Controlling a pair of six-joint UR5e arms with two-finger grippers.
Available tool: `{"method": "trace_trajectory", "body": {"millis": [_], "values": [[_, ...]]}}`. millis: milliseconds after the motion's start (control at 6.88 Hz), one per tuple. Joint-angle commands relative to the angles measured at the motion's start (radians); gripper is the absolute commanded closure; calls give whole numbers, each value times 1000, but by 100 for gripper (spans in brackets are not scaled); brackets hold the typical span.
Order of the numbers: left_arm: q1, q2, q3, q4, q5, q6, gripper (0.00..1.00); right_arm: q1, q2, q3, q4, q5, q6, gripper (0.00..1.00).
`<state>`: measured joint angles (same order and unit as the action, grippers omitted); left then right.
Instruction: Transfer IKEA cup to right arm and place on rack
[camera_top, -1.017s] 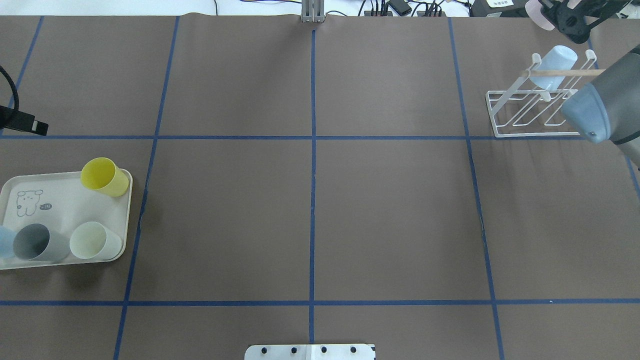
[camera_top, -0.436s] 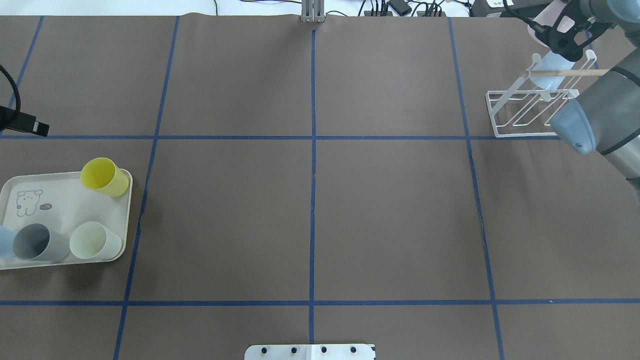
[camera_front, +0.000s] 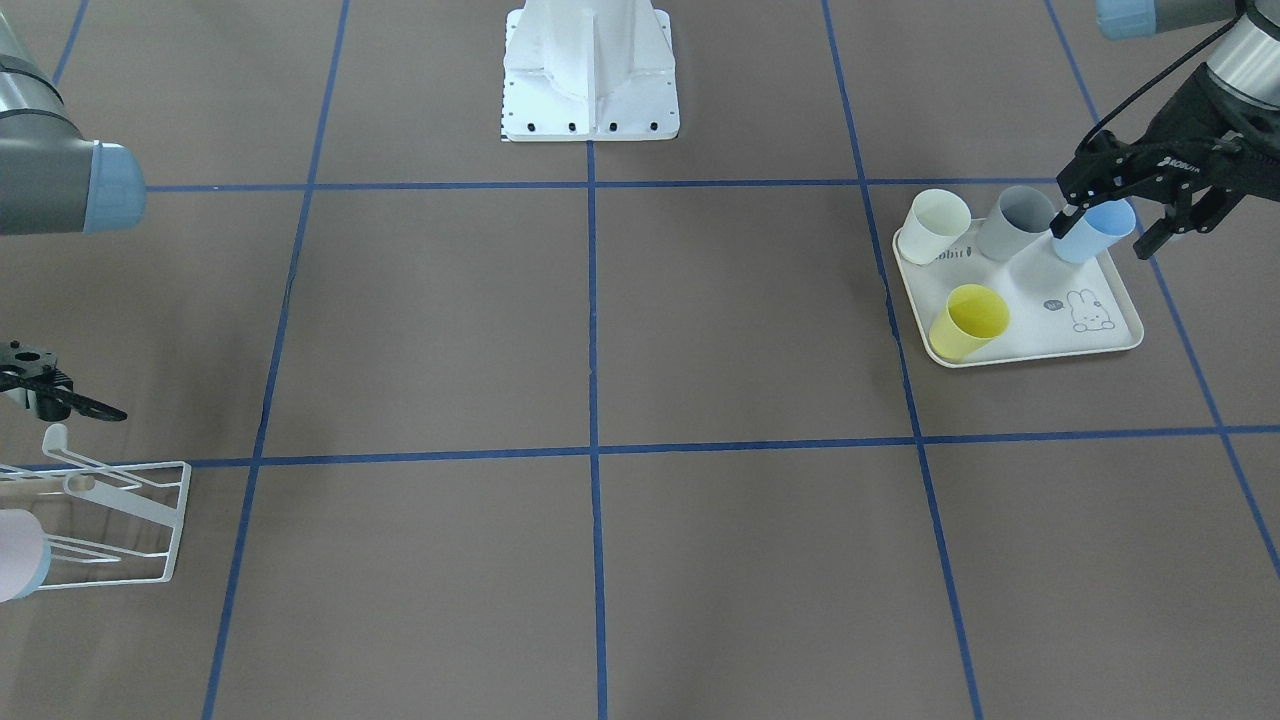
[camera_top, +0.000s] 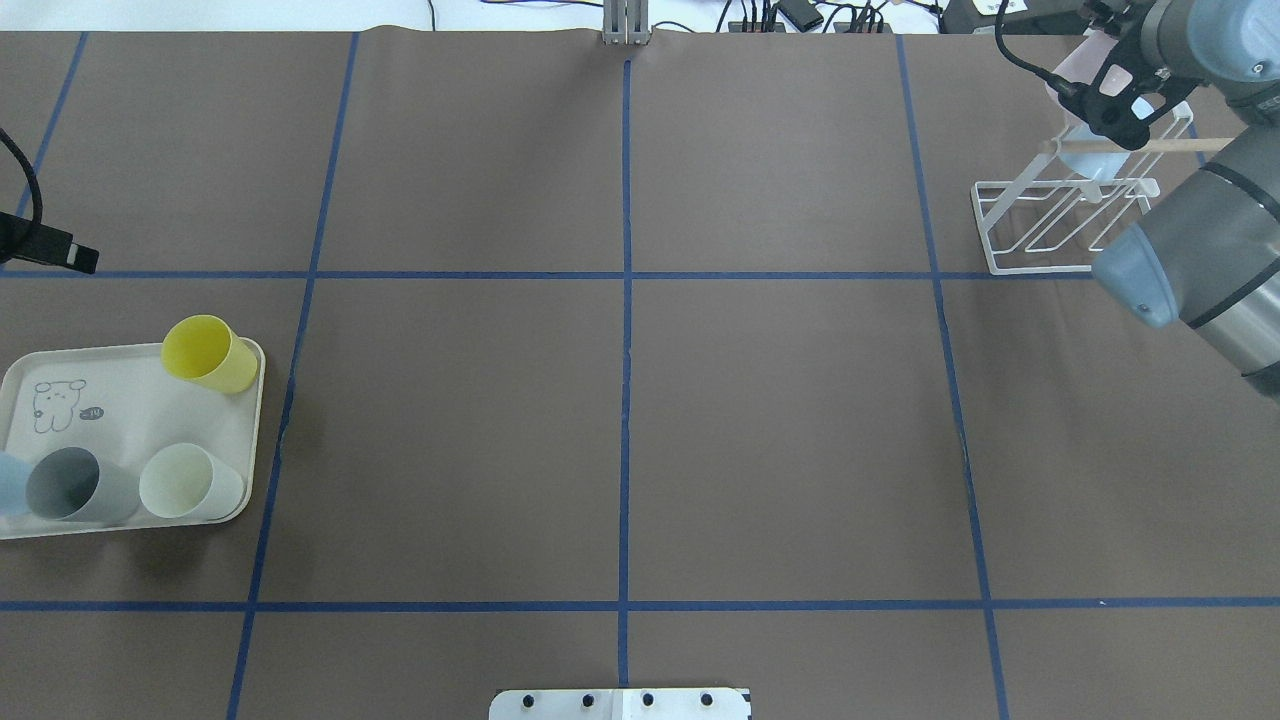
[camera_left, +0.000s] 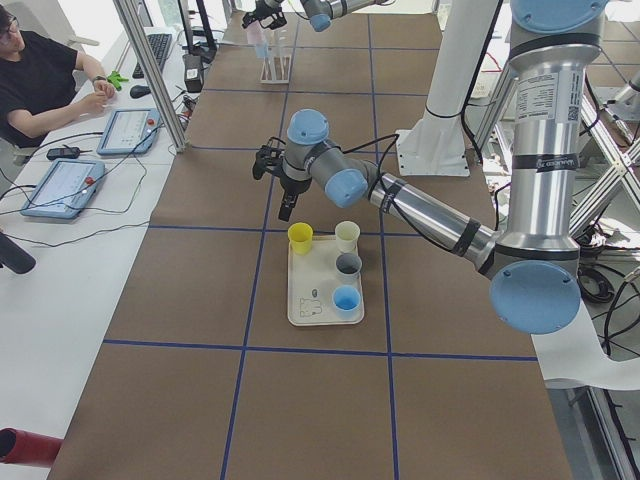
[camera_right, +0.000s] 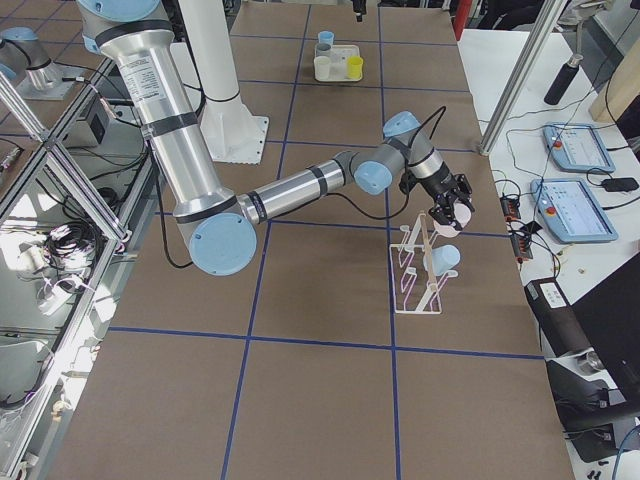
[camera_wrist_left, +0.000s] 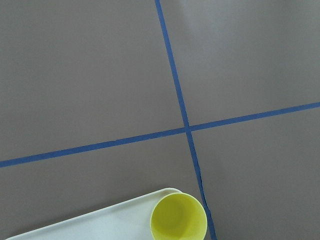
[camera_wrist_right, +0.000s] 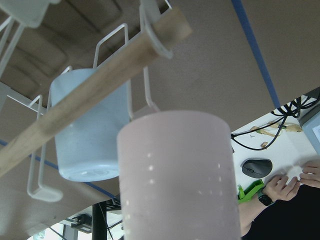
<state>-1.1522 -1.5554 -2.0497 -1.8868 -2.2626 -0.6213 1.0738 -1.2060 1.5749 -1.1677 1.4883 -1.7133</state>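
My right gripper (camera_top: 1103, 85) is shut on a pale pink cup (camera_wrist_right: 175, 180) and holds it just above the white wire rack (camera_top: 1040, 183), close to the rack's wooden rod (camera_top: 1140, 145). A light blue cup (camera_wrist_right: 85, 135) hangs upside down on a rack prong, right behind the pink one; the exterior right view shows it (camera_right: 443, 260) below the gripper (camera_right: 447, 208). My left gripper (camera_front: 1112, 222) is open and empty, raised near the cream tray (camera_front: 1040, 330). The tray holds yellow (camera_top: 208, 352), pale white (camera_top: 188, 481), grey (camera_top: 75, 485) and blue (camera_front: 1092, 232) cups.
Blue tape lines cross the brown table cover. The robot's white base plate (camera_front: 590, 95) is at the near middle. Cables and plugs lie along the far edge (camera_top: 800, 15). An operator's hands (camera_wrist_right: 292, 182) rest on a desk beyond the rack.
My right gripper has lowered the pink cup a little over the rack, now covering the blue cup. The left arm has stayed still.
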Motion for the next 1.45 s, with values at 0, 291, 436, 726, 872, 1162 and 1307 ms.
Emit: {"method": "trace_trajectory", "body": {"millis": [0,291,436,726,872,1162,1307], "values": [[0,0,-1,0,0,0,0,-14,-3,-21,16,-3,1,99],[-1,0,-3,0,0,-2,0,-37,-15,-21,17,-32,1,98],[-1,-2,-3,0,0,-2,0,-54,-18,-23,17,-49,1,95],[-1,-2,-1,0,0,-2,0,-63,-20,-30,17,-54,1,87],[0,-2,0,0,0,-2,0,-66,-20,-36,17,-54,0,83],[0,-2,2,0,0,-2,0,-69,-20,-36,17,-54,1,74],[2,-2,2,0,0,-2,0,-71,-20,-36,17,-54,1,65]]}}
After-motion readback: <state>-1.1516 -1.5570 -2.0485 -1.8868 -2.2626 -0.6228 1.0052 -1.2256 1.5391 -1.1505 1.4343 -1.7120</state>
